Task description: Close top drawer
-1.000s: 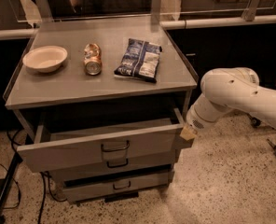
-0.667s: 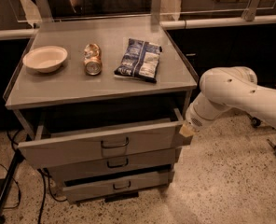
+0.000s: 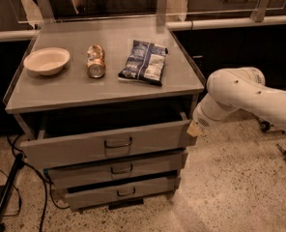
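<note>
The top drawer point(image 3: 109, 141) is a wide grey metal drawer with a small dark loop handle point(image 3: 118, 143) at the centre of its front. It stands partly pulled out from under the cabinet top, and its dark inside shows. My gripper point(image 3: 194, 128) is at the end of the white arm point(image 3: 239, 93), which reaches in from the right. The gripper sits against the right end of the drawer's front panel.
On the cabinet top point(image 3: 61, 88) lie a white bowl point(image 3: 47, 60), a crushed can point(image 3: 95, 61) and a blue snack bag point(image 3: 144, 62). Two lower drawers point(image 3: 116, 169) stand slightly out. Black cables point(image 3: 10, 187) hang at the left. Speckled floor is at the right.
The gripper has moved a little towards the cabinet with the drawer's right end, and the top drawer has slid slightly inward.
</note>
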You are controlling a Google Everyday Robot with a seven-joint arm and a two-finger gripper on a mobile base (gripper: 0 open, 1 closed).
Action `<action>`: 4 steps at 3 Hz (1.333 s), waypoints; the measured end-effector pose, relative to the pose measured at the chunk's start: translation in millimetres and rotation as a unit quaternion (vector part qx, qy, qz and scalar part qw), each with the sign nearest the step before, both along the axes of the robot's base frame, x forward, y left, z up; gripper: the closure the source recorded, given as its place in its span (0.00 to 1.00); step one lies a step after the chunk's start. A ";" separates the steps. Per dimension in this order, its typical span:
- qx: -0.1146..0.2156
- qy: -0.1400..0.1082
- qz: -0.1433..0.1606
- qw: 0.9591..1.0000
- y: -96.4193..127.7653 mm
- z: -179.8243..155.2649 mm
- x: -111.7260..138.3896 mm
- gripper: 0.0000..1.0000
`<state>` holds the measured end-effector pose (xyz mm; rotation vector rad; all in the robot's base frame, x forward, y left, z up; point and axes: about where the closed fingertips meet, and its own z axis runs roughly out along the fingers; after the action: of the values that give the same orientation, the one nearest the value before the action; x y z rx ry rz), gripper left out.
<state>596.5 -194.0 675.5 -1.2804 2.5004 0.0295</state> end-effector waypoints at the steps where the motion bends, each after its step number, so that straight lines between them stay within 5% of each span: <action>1: -0.002 -0.011 -0.022 1.000 -13.4 0.5 17.7 1.00; 3: -0.013 -0.028 -0.065 0.997 -34.9 -1.6 55.6 1.00; 4: -0.013 -0.028 -0.065 0.997 -35.0 -1.6 55.5 1.00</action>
<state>652.0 -228.9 673.9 -1.1103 2.5371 -0.0695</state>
